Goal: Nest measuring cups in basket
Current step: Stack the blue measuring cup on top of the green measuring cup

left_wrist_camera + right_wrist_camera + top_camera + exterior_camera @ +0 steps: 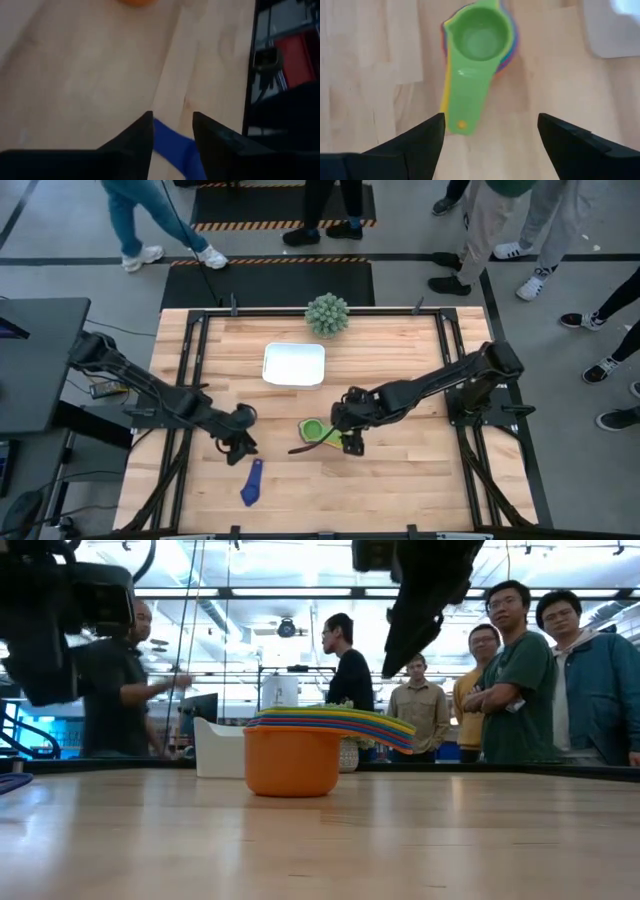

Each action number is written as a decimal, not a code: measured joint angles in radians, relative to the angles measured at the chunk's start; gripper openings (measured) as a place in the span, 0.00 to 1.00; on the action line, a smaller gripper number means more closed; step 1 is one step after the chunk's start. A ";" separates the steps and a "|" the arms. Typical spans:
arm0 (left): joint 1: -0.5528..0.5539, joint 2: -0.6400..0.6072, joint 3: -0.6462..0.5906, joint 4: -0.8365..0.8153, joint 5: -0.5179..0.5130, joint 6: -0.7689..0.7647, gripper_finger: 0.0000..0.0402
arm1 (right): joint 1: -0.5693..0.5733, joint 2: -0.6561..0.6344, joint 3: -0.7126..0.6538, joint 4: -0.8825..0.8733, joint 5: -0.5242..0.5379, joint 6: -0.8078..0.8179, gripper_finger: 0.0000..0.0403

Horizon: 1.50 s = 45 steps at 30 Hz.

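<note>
Several measuring cups stand nested in one stack (315, 430) on the bare table, green cup (480, 36) on top, orange one (293, 762) at the bottom, handles fanned toward the near right. My right gripper (490, 134) hangs open above the stack's right side, touching nothing. A separate blue cup (250, 483) lies flat on the table near the front edge. My left gripper (172, 132) hovers open just above its handle (172, 147), which shows through the gap between the fingers. The white basket (294, 364) stands behind the stack with nothing in it.
A spiky grey-green ball plant (327, 314) sits at the table's far edge behind the basket. Several people stand beyond the far edge (520, 670). Bare wood lies between the stack, the blue cup and the basket.
</note>
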 joint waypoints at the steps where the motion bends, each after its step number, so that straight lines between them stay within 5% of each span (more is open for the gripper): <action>1: 0.000 0.022 0.000 0.013 0.016 0.003 0.36 | -0.002 -0.016 0.000 -0.011 0.013 0.000 0.80; 15: -0.011 0.242 -0.001 0.130 0.168 0.043 0.37 | -0.014 -0.132 0.001 -0.061 0.100 0.034 0.80; 45: 0.028 0.359 -0.002 0.295 0.102 0.107 0.36 | 0.019 -0.128 0.001 -0.049 0.099 0.079 0.80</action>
